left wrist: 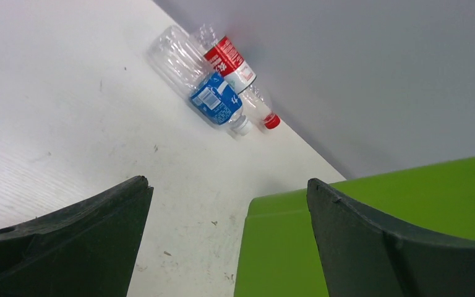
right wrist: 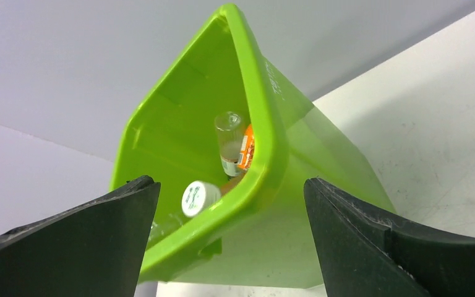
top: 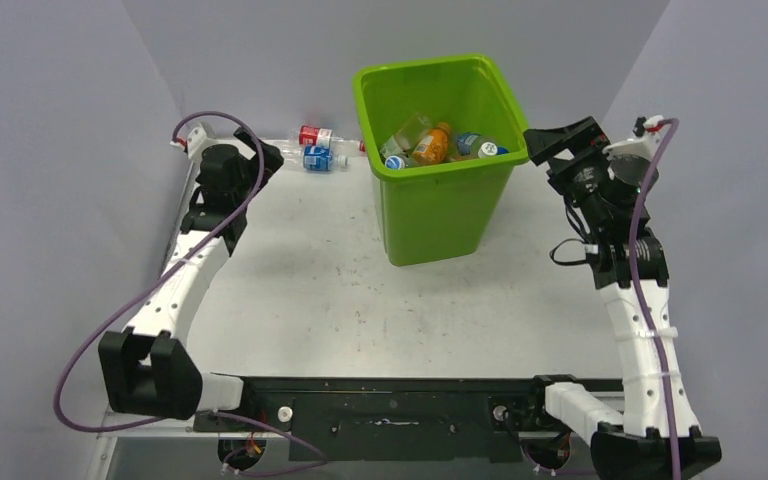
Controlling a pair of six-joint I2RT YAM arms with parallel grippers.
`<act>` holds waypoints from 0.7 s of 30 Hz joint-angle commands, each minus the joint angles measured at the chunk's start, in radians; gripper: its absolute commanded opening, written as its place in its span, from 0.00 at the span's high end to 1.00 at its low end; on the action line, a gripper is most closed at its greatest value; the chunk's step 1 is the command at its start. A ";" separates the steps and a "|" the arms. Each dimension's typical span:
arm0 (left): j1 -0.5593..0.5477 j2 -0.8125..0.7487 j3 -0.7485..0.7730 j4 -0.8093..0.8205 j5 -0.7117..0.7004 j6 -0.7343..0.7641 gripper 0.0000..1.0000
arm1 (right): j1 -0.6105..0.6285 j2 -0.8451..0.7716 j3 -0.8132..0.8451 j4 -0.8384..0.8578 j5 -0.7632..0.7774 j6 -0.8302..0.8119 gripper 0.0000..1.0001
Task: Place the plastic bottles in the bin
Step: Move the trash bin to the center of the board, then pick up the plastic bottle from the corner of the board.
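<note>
Bin (top: 440,200): upright, far centre of bench (top: 310,300).
Binned bottles (top: 432,143): several, count unclear.
Loose: blue-label bottle (left wrist: 215,102) and red-label bottle (left wrist: 230,60), touching, by far wall (left wrist: 377,74).
Left claw (left wrist: 229,189): released, empty, near them.
Right claw (right wrist: 229,185): released, empty, beside bin rim.

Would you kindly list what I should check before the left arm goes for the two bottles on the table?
1. Left gripper open, empty: ok.
2. Right gripper open, empty, beside the bin: ok.
3. The bin upright, mouth unblocked: ok.
4. All bottles binned: not ok; blue-label bottle and red-label bottle lie side by side on the table by the back wall.
5. Room for the gripper behind the red-label bottle: cannot tell.
</note>
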 commanded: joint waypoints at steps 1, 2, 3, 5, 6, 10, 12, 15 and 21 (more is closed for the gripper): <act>0.034 0.149 -0.044 0.249 0.119 -0.248 0.04 | 0.026 -0.145 -0.096 0.059 0.091 -0.041 0.10; 0.041 0.188 -0.047 0.300 0.124 -0.278 0.04 | 0.034 -0.173 -0.128 0.077 0.093 -0.049 0.10; 0.049 0.232 -0.046 0.346 0.129 -0.305 0.04 | 0.041 -0.200 -0.158 0.088 0.100 -0.055 0.10; 0.064 0.326 -0.022 0.402 0.136 -0.367 0.04 | 0.051 -0.245 -0.209 0.104 0.111 -0.065 0.10; 0.069 0.393 0.004 0.420 0.145 -0.396 0.04 | 0.056 -0.269 -0.240 0.106 0.115 -0.069 0.10; 0.072 0.573 0.101 0.445 0.158 -0.474 0.04 | 0.072 -0.344 -0.327 0.110 0.130 -0.072 0.10; 0.066 0.646 0.147 0.440 0.147 -0.498 0.04 | 0.085 -0.378 -0.358 0.103 0.135 -0.078 0.10; 0.059 0.751 0.241 0.420 0.135 -0.526 0.04 | 0.112 -0.444 -0.406 0.076 0.163 -0.094 0.10; 0.033 0.955 0.458 0.364 0.120 -0.566 0.04 | 0.141 -0.591 -0.459 0.025 0.247 -0.137 0.10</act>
